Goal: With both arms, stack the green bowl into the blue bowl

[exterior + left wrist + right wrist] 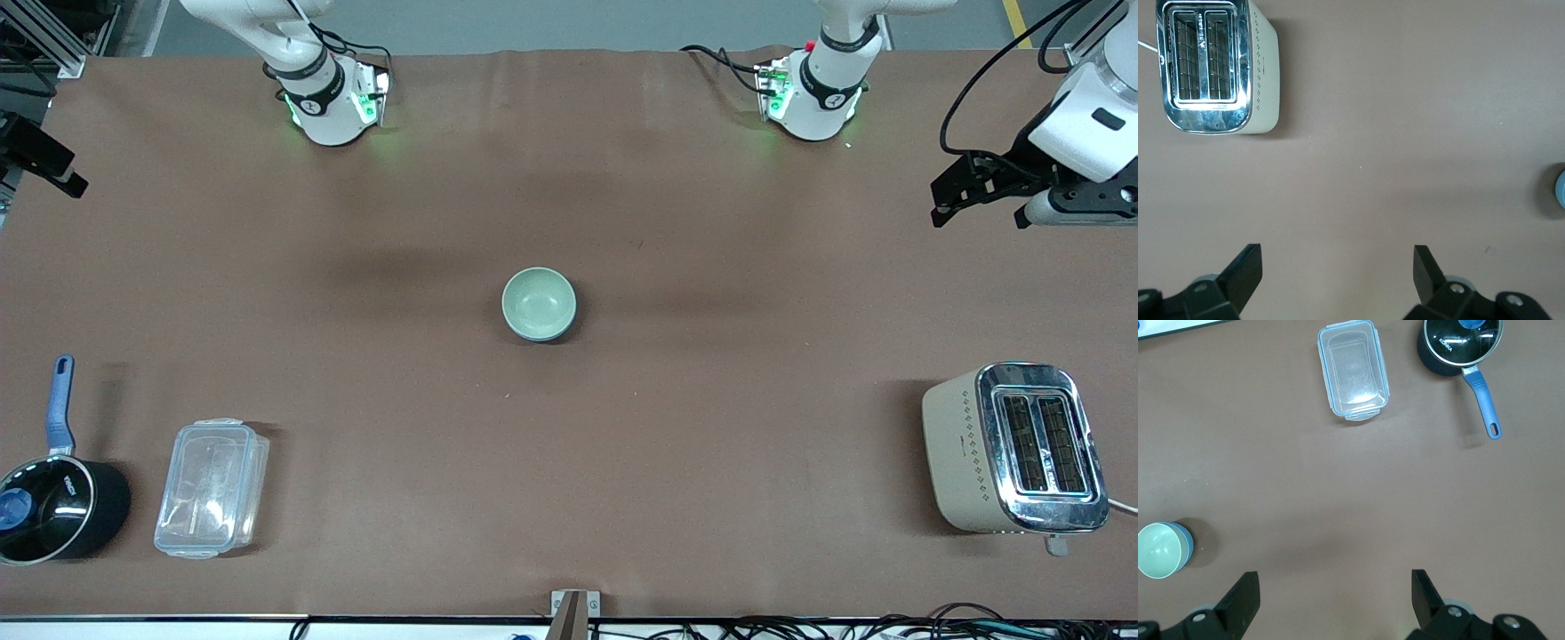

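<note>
The pale green bowl (536,302) sits inside the blue bowl (572,316) at the middle of the table; only a thin blue rim shows round it. In the right wrist view the green bowl (1158,550) shows with the blue bowl's wall (1186,542) beside it. A sliver of the blue bowl (1561,190) shows at the edge of the left wrist view. My left gripper (944,197) is open and empty over the left arm's end of the table (1338,252). My right gripper (55,169) is open and empty over the right arm's end (1335,575). Both are well away from the bowls.
A cream and chrome toaster (1013,449) stands near the front camera at the left arm's end. A clear plastic lidded box (212,487) and a black saucepan with a blue handle (55,507) lie near the front camera at the right arm's end.
</note>
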{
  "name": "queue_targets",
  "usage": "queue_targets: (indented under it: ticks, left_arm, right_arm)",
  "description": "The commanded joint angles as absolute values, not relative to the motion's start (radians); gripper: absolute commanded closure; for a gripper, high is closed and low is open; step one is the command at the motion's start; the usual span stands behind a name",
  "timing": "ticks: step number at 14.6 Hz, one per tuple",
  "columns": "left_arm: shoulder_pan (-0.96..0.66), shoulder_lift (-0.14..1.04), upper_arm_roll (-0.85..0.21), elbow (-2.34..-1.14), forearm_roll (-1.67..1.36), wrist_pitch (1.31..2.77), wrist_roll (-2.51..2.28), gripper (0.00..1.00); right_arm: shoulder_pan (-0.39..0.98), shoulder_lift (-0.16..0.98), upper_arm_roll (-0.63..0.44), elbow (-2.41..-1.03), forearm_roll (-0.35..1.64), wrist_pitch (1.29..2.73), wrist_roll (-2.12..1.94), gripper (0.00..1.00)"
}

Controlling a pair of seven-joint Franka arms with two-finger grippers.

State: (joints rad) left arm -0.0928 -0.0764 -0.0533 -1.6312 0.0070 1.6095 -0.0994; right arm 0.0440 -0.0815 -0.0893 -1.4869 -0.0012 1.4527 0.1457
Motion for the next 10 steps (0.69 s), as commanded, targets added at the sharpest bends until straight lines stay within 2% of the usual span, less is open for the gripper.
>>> queue_targets:
  ticks: [1,4,7,10]
  left_arm:
    - [-0.097,-0.058,-0.057,-1.592,0.028,1.605,-0.090,0.00]
    - [-0.095,-0.058,-0.058,-1.592,0.028,1.600,-0.091,0.00]
    - [-0.092,-0.060,-0.057,-1.591,0.032,1.595,-0.092,0.00]
    - [-0.092,-0.058,-0.057,-1.592,0.032,1.595,-0.094,0.00]
  right_arm:
    - [0.018,0.004,-0.074,-1.401,0.012,1.425,0.108,0.00]
    - [-0.005,0.006,-0.045,-1.401,0.008,1.419,0.104,0.00]
    - [-0.084,0.005,0.058,-1.407,0.002,1.413,0.104,0.00]
    - [-0.057,0.003,0.040,-1.408,0.000,1.411,0.106,0.00]
